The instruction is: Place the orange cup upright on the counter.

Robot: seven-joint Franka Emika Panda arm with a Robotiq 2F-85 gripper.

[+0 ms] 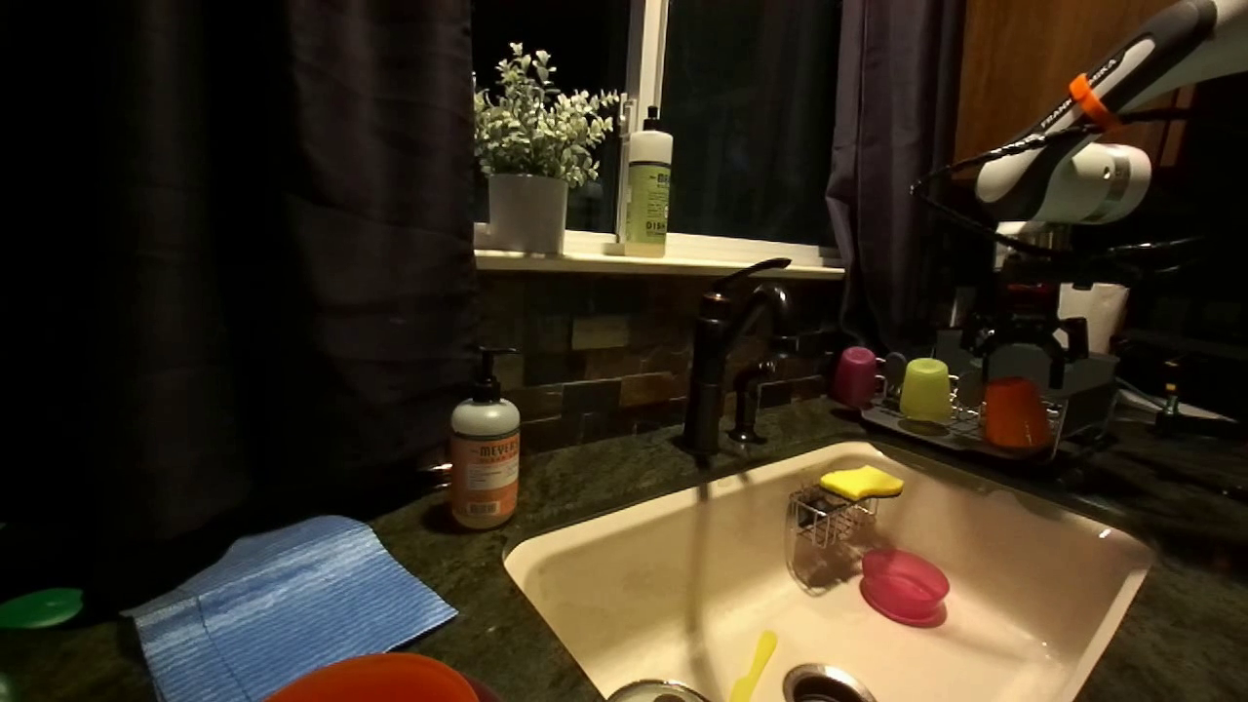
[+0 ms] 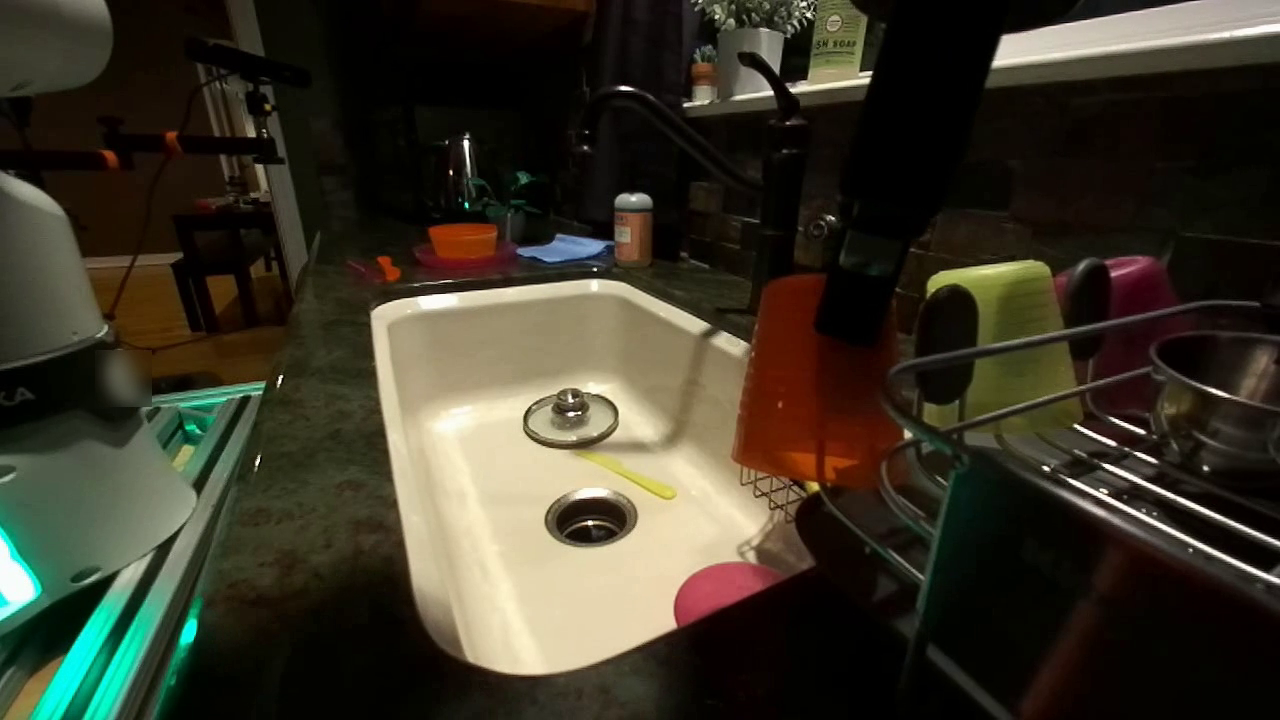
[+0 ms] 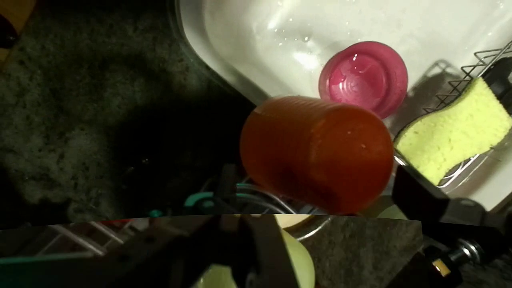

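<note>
The orange cup [image 1: 1015, 414] stands bottom-up at the front corner of the dish rack, its wide mouth facing down. My gripper [image 1: 1021, 375] reaches down over it from above with its jaws spread wide. In the wrist view the cup [image 3: 320, 152] shows between the two spread fingers [image 3: 418, 194], and I see dark space beside each one. A black finger [image 2: 858, 310] crosses in front of the cup [image 2: 780, 390] in an exterior view; I cannot tell from there whether it touches. The dark speckled counter [image 2: 300, 500] surrounds the sink.
Behind the orange cup, a yellow-green cup [image 1: 925, 390] and a purple cup [image 1: 856, 377] sit on the rack [image 2: 1010, 345], near a steel pot [image 2: 1225, 390]. The cream sink [image 2: 470, 600] holds a pink bowl [image 3: 364, 78]. A sponge [image 3: 456, 128] and a tall faucet [image 1: 712, 370] are close by.
</note>
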